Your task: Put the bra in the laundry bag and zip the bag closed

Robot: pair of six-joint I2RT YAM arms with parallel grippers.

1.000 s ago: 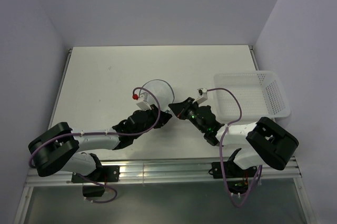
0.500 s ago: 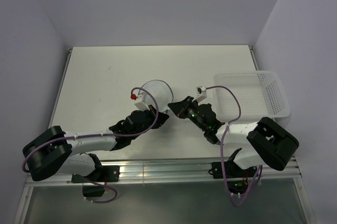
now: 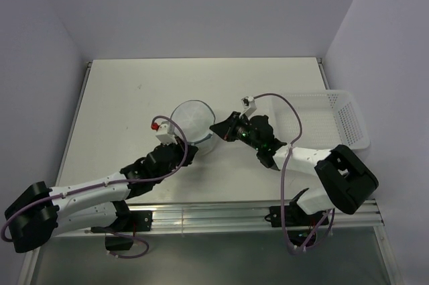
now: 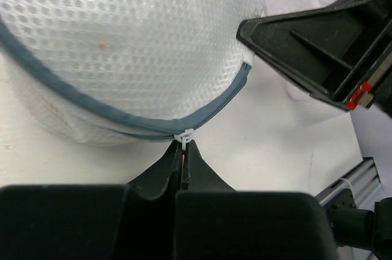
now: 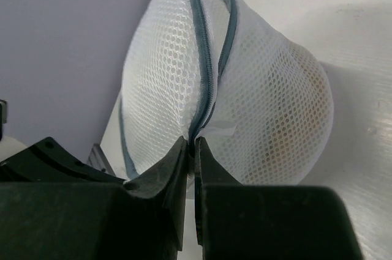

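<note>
The laundry bag [image 3: 193, 117] is a round domed white mesh bag with a grey-blue zipper rim, standing mid-table. In the left wrist view its dome [image 4: 122, 46] fills the top. My left gripper [image 4: 184, 142] is shut on the small white zipper pull [image 4: 184, 133] at the rim's near side; from above it [image 3: 192, 149] sits at the bag's near edge. My right gripper [image 5: 195, 142] is shut on the bag's zipper rim [image 5: 208, 76] on the bag's right side [image 3: 216, 128]. A tan shape, the bra [image 5: 297, 119], shows faintly through the mesh.
A white perforated plastic basket [image 3: 348, 121] stands at the right edge of the table, just behind the right arm. The right gripper's black body [image 4: 324, 40] is close on the right in the left wrist view. Purple cables loop over both arms.
The left arm has moved a little left and its jaws have closed on the zipper pull. The bag and the right gripper have shifted only slightly.
</note>
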